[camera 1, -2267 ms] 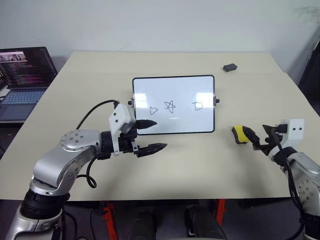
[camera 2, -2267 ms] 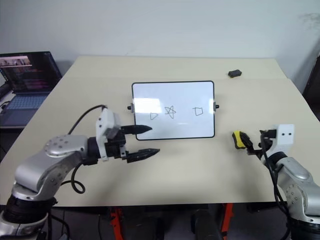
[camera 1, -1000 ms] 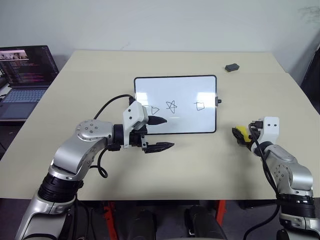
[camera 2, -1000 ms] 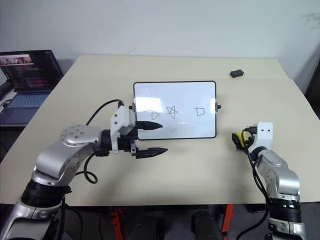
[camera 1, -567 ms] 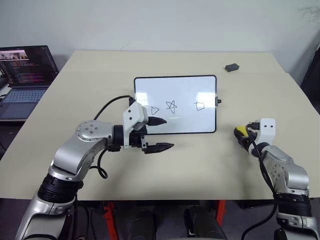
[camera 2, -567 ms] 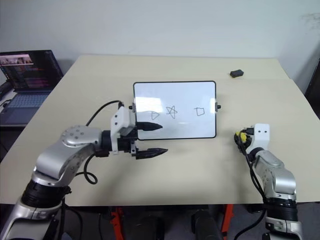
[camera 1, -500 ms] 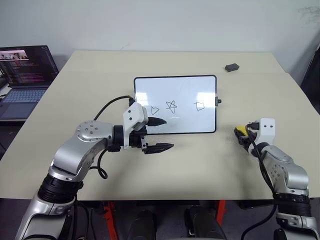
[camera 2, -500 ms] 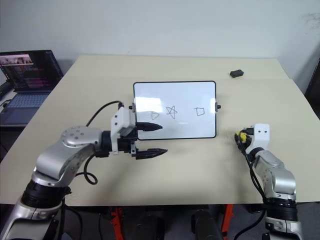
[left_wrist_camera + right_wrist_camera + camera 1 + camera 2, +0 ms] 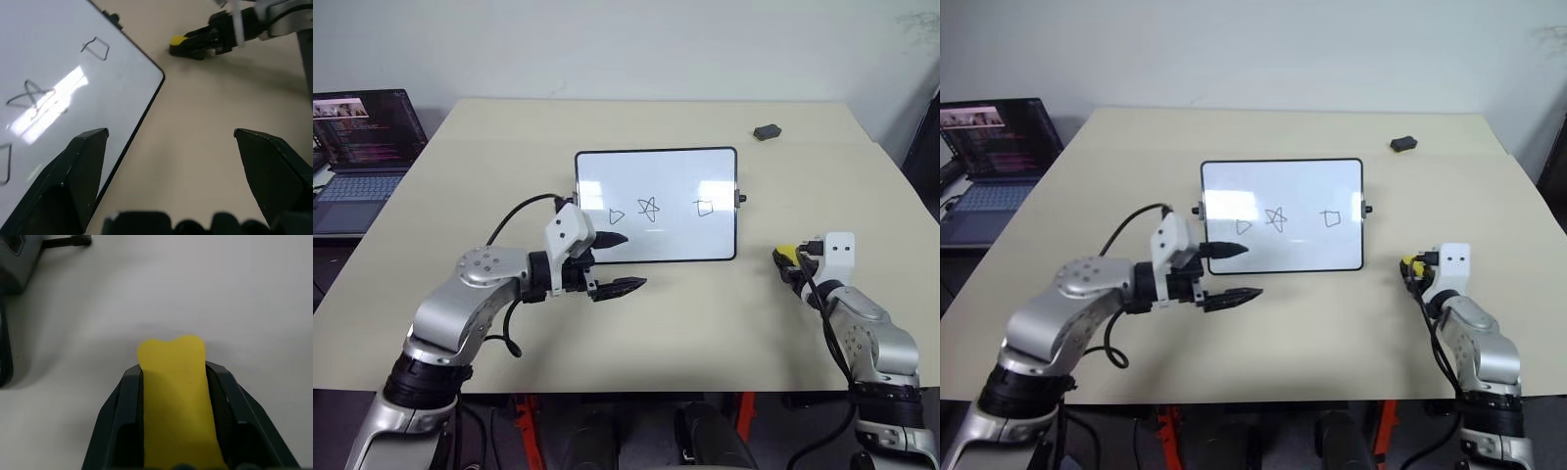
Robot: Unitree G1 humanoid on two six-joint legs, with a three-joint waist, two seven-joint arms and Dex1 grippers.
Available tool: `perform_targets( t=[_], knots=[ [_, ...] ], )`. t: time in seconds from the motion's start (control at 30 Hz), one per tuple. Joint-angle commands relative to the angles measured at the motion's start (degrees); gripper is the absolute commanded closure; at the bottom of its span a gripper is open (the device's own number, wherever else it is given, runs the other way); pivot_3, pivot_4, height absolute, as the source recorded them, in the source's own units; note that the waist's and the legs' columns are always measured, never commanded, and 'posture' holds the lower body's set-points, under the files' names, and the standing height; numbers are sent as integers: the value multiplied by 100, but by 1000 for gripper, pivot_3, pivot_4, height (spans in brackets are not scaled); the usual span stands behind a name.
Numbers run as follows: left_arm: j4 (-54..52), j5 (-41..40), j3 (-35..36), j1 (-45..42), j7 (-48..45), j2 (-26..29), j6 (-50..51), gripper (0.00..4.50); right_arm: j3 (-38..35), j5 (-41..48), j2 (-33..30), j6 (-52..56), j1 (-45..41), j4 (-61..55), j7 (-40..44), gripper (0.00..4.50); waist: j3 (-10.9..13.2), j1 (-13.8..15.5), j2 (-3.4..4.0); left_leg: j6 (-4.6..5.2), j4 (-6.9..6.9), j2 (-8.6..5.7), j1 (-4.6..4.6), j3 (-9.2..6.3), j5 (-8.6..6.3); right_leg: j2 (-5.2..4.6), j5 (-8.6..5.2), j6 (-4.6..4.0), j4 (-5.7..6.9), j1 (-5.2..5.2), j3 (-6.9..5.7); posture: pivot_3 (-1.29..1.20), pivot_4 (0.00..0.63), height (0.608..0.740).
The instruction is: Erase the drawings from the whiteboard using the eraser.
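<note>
— Eraser [image 9: 175, 396] first: where do we have it?

— Clamped in our right tool [image 9: 795, 266], the yellow block squeezed between both black fingers (the foam pinches in at the sides). It sits low over the counter [image 9: 705, 313], to the right of the whiteboard [image 9: 656, 205] and apart from it.

— And our left tool [image 9: 620, 262]?

— Spread wide, holding nothing, at the board's near left corner; its upper finger overlaps the board beside the triangle.

— The drawings [image 9: 649, 209]?

— We see all three, triangle, star and square. A small dark oval object [image 9: 766, 131] lies at the far right, a laptop [image 9: 357, 147] at far left.
</note>
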Motion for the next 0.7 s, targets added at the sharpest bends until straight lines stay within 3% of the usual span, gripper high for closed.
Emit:
perform_targets(
  t=[0.03,0.17,0.37,0.5,0.7],
  knots=[
    [-294,19,587,202,540,5,147,0,-33,2,-116,-483,212,-517,295,3169,0,1,0,0,0,1,0,-2,0,-1,0,0,0,0,0,0,150,740],
    [-333,214,1105,519,1210,73,344,0,311,-124,-163,-838,586,-1078,623,3169,0,-4,0,0,2,2,5,-3,0,-5,0,0,5,0,2,0,150,740],
    [-465,264,1351,748,1513,223,672,0,1524,-517,-322,-1245,740,-1706,1311,3169,0,1,0,-1,2,10,8,-4,0,-5,0,0,6,0,-1,0,150,740],
    [-378,271,1333,613,1567,305,830,0,2223,-729,-138,-1418,193,-1770,1517,3170,1,-5,-2,-1,4,9,9,-2,0,-5,0,0,8,0,0,0,150,740],
    [-133,441,1183,313,1517,415,795,0,2644,-1087,513,-1629,-1044,-971,1307,3171,2,2,-5,-2,3,8,8,-8,1,-4,1,-1,8,0,-7,0,150,740]
  ],
)
